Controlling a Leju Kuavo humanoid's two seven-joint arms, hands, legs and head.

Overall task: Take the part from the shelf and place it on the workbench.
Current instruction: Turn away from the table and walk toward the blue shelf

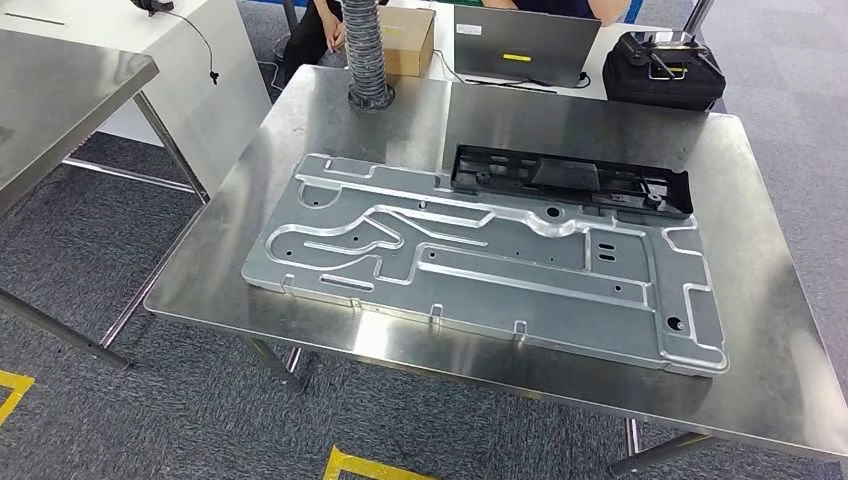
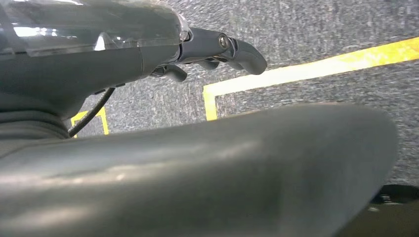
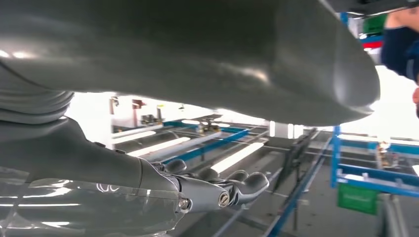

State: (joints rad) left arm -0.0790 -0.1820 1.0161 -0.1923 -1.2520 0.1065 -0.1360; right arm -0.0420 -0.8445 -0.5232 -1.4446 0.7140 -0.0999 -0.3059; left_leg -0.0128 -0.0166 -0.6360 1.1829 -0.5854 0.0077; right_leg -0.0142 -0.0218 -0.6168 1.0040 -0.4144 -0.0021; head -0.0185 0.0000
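**Part on the table, both robot hands free**

We see the black part (image 1: 570,180) lying flat on the table (image 1: 770,330), at about one o'clock from the table's centre, its long side running along the far edge of a large stamped plate (image 1: 480,260) and just touching or overlapping it; we cannot tell which. We judge the placing done, or nearly so: nothing grips the part. What may be left is only to draw back.

The left robot hand (image 2: 217,52) hangs over the grey carpet (image 2: 316,29), fingers loosely curled with nothing between them. The right robot hand (image 3: 217,187) is held out with fingers apart and slightly bent, likewise empty, with blue racking (image 3: 356,173) behind it.

The table is bare brushed steel, smooth and reflective, so we expect a light part to slide easily if nudged. A ribbed hose (image 1: 367,50) stands at eleven o'clock. Beyond it, at twelve o'clock, sit a cardboard box (image 1: 408,40), a laptop (image 1: 525,45) and a black case (image 1: 665,68), with a person (image 1: 315,30) seated behind. Another steel table (image 1: 60,100) stands at nine o'clock. Yellow tape (image 1: 370,465) marks the floor at six o'clock.
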